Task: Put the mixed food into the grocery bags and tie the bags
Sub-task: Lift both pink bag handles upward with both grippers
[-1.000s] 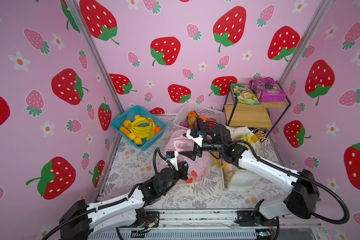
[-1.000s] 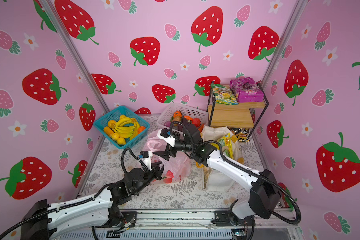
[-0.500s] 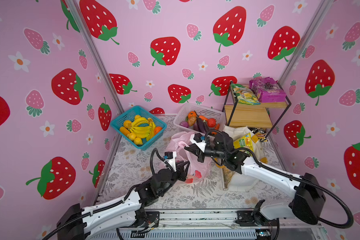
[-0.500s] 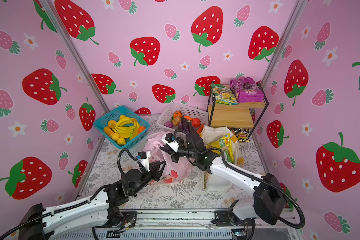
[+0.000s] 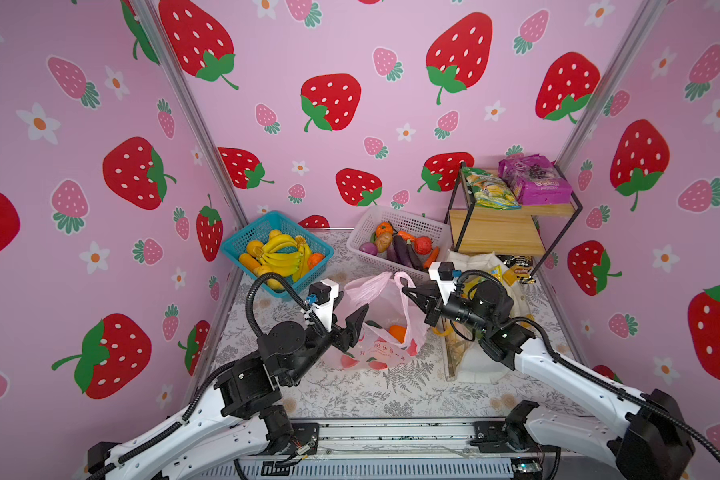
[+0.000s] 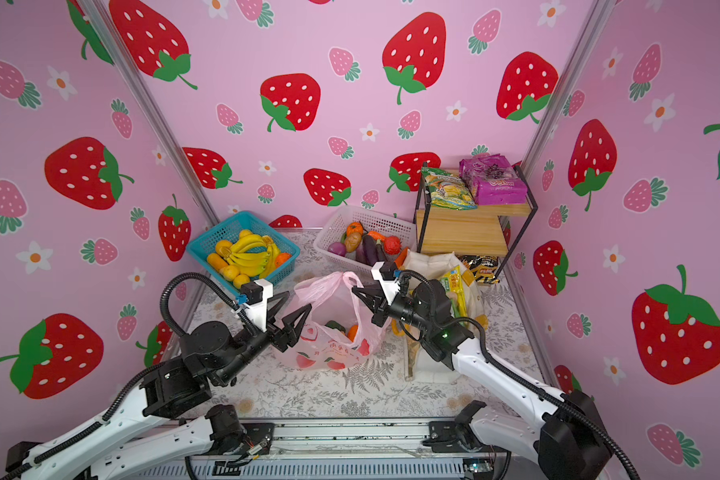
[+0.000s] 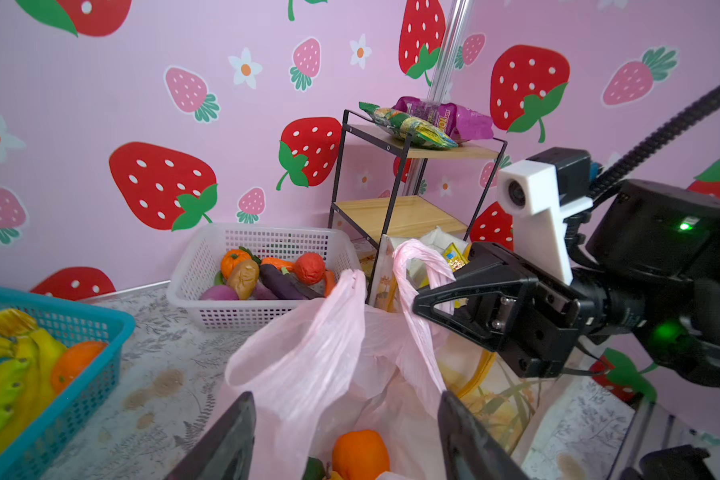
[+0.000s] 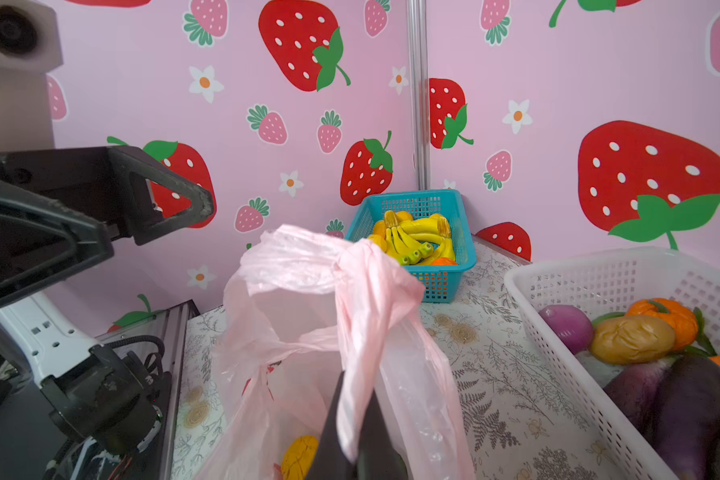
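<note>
Pink bag handle (image 8: 362,291) passed to right pincer (image 5: 405,291).

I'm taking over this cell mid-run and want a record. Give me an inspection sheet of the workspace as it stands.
Surface: fern-print table cover, lying flat.
Job's things: pink bag upright at centre, mouth open, orange toy fruit inside; white tote to its right, packets in it.
Clutter: blue basket of bananas; white basket of vegetables; shelf with green packet and purple packet; black-and-yellow packet beneath.
Grippers: left gripper open and empty near one bag handle; right gripper shut on the other.
Cables: a black hose loops over each wrist, apart from the bag.
Surroundings: strawberry-print walls on three sides; rail in front.
</note>
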Motion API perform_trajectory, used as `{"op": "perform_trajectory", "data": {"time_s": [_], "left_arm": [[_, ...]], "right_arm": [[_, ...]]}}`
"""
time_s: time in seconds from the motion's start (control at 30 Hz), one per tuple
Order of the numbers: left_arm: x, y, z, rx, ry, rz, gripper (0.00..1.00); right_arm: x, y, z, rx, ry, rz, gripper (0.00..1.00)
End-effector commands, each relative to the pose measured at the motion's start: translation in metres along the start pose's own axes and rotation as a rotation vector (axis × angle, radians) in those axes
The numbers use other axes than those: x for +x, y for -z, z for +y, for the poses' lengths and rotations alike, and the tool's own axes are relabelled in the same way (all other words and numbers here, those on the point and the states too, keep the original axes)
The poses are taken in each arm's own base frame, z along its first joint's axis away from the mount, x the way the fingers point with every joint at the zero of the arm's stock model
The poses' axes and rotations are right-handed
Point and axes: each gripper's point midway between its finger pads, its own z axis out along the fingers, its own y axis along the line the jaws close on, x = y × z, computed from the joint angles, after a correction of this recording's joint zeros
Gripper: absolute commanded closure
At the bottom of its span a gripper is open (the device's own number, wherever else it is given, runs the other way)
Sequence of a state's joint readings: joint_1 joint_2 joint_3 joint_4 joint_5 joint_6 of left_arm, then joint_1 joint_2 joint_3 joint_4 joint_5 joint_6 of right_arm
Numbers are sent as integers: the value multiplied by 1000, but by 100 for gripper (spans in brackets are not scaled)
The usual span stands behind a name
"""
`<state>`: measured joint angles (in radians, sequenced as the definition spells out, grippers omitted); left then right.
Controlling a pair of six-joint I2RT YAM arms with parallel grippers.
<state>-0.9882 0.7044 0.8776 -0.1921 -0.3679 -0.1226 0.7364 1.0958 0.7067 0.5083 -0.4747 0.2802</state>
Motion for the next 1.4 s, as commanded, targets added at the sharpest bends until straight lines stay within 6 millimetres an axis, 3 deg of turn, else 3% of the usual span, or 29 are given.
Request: {"op": "perform_trajectory", "data": {"time_s": [0.0,0.23,0.43,0.73,0.8,0.9,1.0,1.17,1.37], "left_arm": [[4,-7,5,-41,-248,137,27],[-2,-43,-4,-46,-547,371,25],[-5,-73,8,-135,-695,446,27],[15,-106,24,-106,-555,493,51],[14,-110,20,-74,-508,471,61],[4,-103,8,14,-424,414,82],[-12,-87,-2,108,-327,313,89],[-47,-53,-15,314,-145,51,92],[-63,-57,-13,465,-15,-78,92]], "right_arm": [[-17,6,-6,30,-68,-68,100],[-9,6,-17,44,-167,-63,100],[-8,8,-22,52,-204,-65,100],[-7,10,-28,72,-211,-68,100],[-6,9,-31,79,-212,-65,100],[-7,9,-32,87,-211,-66,100],[-10,13,-35,110,-199,-71,100],[-21,19,-42,168,-150,-78,100],[-40,17,-56,253,-50,-75,100]]}}
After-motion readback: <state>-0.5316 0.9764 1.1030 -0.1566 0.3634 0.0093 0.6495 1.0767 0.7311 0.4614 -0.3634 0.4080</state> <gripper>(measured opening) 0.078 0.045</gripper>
